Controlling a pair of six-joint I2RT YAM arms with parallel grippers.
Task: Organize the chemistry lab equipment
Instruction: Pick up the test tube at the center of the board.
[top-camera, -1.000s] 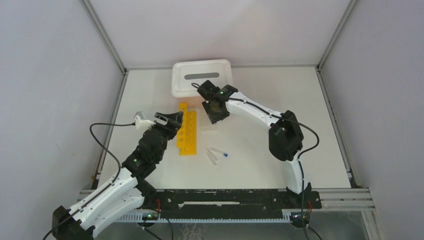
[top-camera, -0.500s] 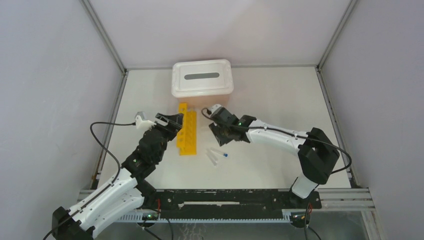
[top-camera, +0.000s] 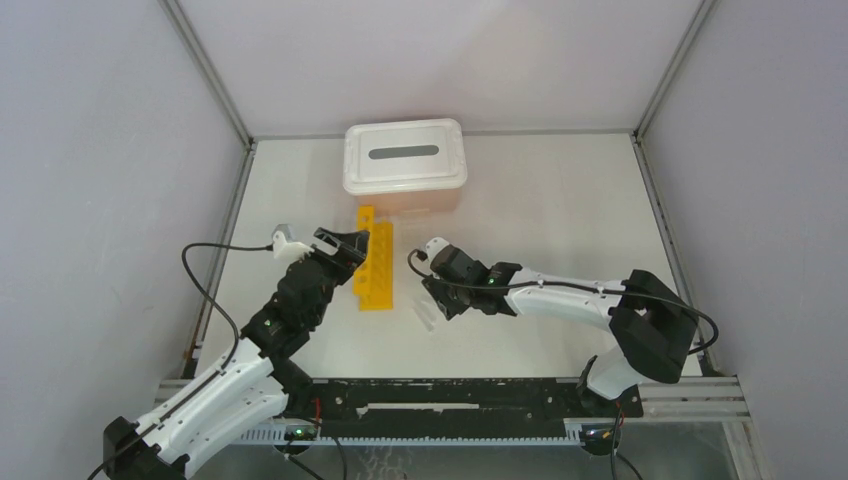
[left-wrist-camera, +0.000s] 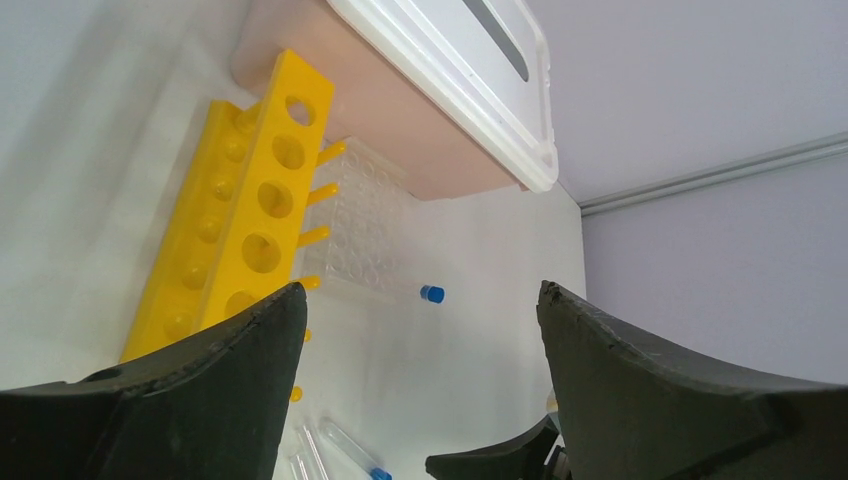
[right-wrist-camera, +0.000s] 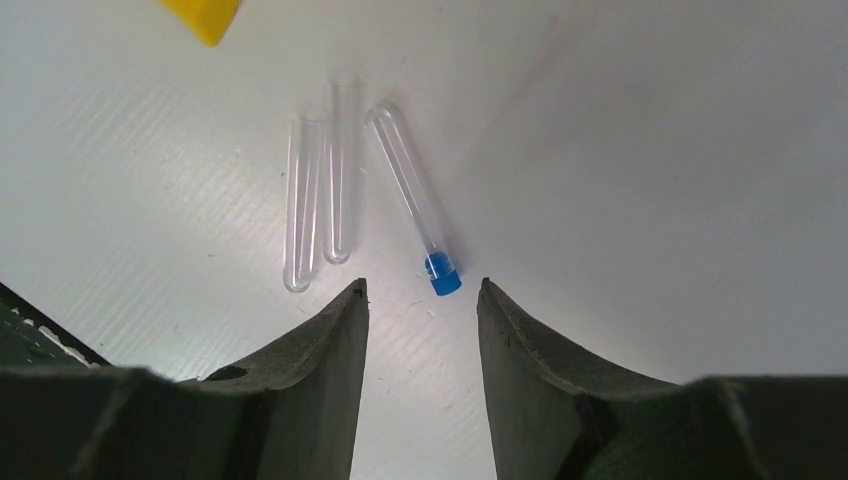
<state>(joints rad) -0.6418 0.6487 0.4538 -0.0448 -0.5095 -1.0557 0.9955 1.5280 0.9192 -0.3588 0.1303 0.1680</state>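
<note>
Swung back from the pink bin (top-camera: 440, 175), the right end effector (right-wrist-camera: 422, 288) now hovers open and empty over three clear tubes (right-wrist-camera: 300, 200) lying on the counter (top-camera: 560, 200), one a blue-capped tube (right-wrist-camera: 410, 190). Left end effector (left-wrist-camera: 420, 292), wide and empty, beside the yellow rack (top-camera: 376, 270); clear gridded rack (left-wrist-camera: 355, 235) just beyond.

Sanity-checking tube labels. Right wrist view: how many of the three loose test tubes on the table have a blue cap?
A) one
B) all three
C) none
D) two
A: three clear test tubes lie on the table ahead of the open right gripper. Only the rightmost tube ends in a blue cap; the two bare tubes beside it have none.
</note>
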